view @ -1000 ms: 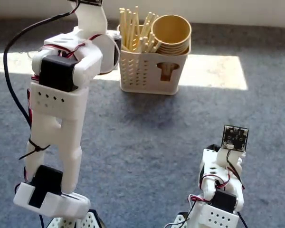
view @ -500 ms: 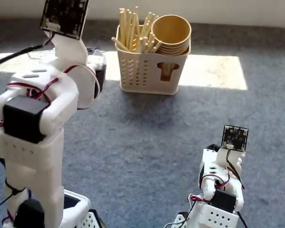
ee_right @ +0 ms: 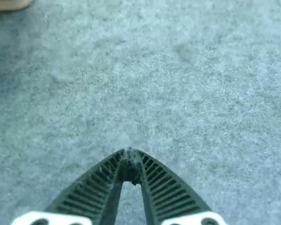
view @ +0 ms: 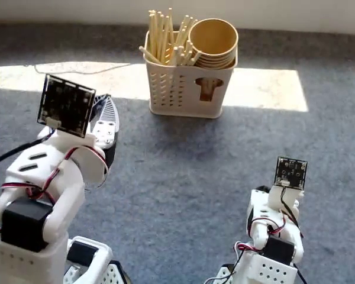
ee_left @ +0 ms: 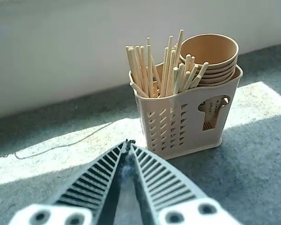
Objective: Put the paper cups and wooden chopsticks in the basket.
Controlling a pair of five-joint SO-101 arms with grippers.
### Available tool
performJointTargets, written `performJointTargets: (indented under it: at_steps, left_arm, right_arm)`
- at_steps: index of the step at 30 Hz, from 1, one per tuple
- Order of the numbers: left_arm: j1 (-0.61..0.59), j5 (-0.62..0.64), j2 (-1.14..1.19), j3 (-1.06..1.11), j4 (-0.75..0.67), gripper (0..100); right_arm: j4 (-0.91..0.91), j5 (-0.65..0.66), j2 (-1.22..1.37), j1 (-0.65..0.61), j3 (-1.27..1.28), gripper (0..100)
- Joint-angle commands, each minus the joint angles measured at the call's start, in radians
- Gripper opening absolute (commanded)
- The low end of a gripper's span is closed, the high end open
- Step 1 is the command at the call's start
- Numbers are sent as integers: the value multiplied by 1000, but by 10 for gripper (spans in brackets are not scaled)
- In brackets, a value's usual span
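At the far edge of the carpet [view: 183, 177], the basket [view: 189, 89] held the stacked paper cups [view: 214, 40] and the wooden chopsticks [view: 165, 35]. Left jaws and right jaws were closed tip to tip, nothing gripped. Loading looked done. Next move is probably just parking.

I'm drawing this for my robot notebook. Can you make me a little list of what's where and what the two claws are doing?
basket: upright on the grey carpet, at the edge of a sunlit strip
wooden chopsticks: standing in the basket, ends poking out of the top
paper cups: stacked in the basket beside the chopsticks
left gripper: shut, holding nothing, apart from the basket and facing it
right gripper: shut, holding nothing, over bare carpet
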Motion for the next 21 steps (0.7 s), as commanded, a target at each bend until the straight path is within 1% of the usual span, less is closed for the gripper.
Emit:
performJointTargets:
  at_steps: [1,4,8,12,14,21]
  left_arm:
    - [-54,-11,-108,153,-78,6]
    - [-82,-11,-154,239,-80,7]
    - [-134,-11,-219,357,-74,8]
    - [-196,-8,-311,499,-77,8]
    - [-226,-8,-367,579,-77,8]
    - [-295,-8,-625,917,-75,8]
  right_arm:
    - [24,-2,-5,7,128,6]
    - [30,-5,-5,12,128,6]
    - [117,-17,-5,7,128,6]
    - [137,-161,-5,7,128,6]
    - [139,-204,-5,7,128,6]
    - [160,-221,-5,7,128,6]
